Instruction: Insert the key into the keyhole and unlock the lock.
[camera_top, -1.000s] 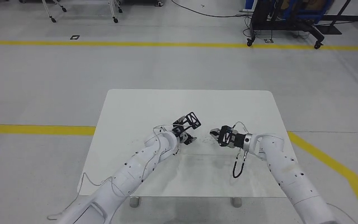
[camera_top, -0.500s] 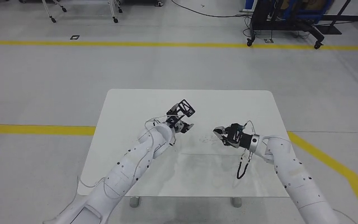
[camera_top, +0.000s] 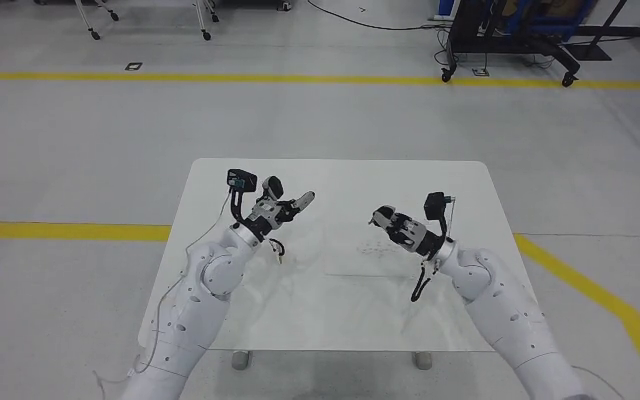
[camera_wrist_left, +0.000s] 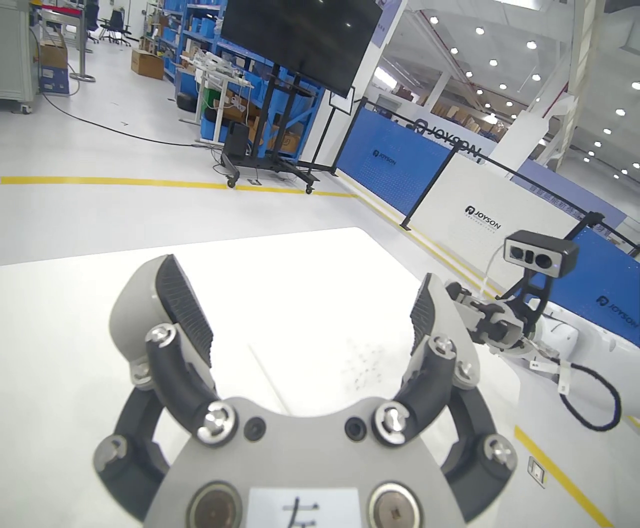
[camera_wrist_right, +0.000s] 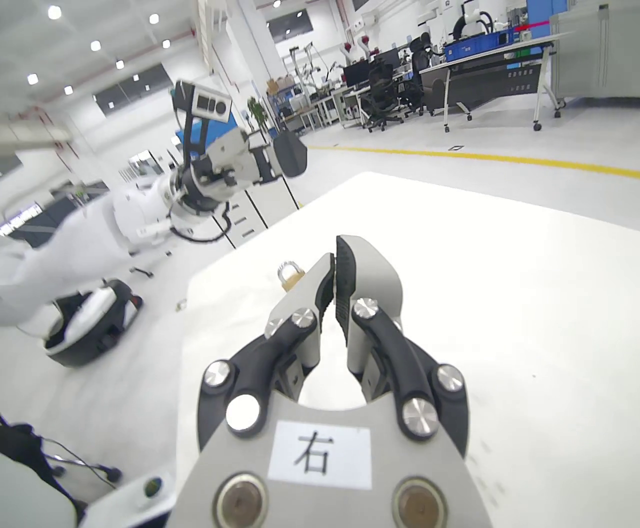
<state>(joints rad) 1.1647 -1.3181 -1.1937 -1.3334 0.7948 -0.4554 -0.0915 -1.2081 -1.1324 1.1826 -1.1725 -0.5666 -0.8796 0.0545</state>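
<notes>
The right gripper (camera_wrist_right: 336, 252) has its jaws pressed together. No key is visible between them, so it is unclear whether they pinch one. The left gripper (camera_wrist_left: 299, 272) has its jaws spread wide with nothing between the ribbed pads (camera_wrist_left: 184, 305). It hangs above the table (camera_wrist_left: 280, 250) on the side towards its left edge, and the right gripper faces it from the right half.

Just past the right gripper's fingertips, the padlock (camera_wrist_right: 291, 274) is held up off the table. It has a small brass body and a steel shackle. One finger partly hides it, so it is unclear which way its keyhole faces.

The padlock is likely rigid, dense for its size and smooth-sided. On a slick tabletop it would probably skate or spin under a sideways push or the torque of a turning key. The open gripper would do best to clamp the body across its two flat faces, leaving the keyhole end and the shackle free.

A key would be thin, stiff and light. It would be best gripped by its flat head, with the blade sticking straight out in line with the keyhole.
</notes>
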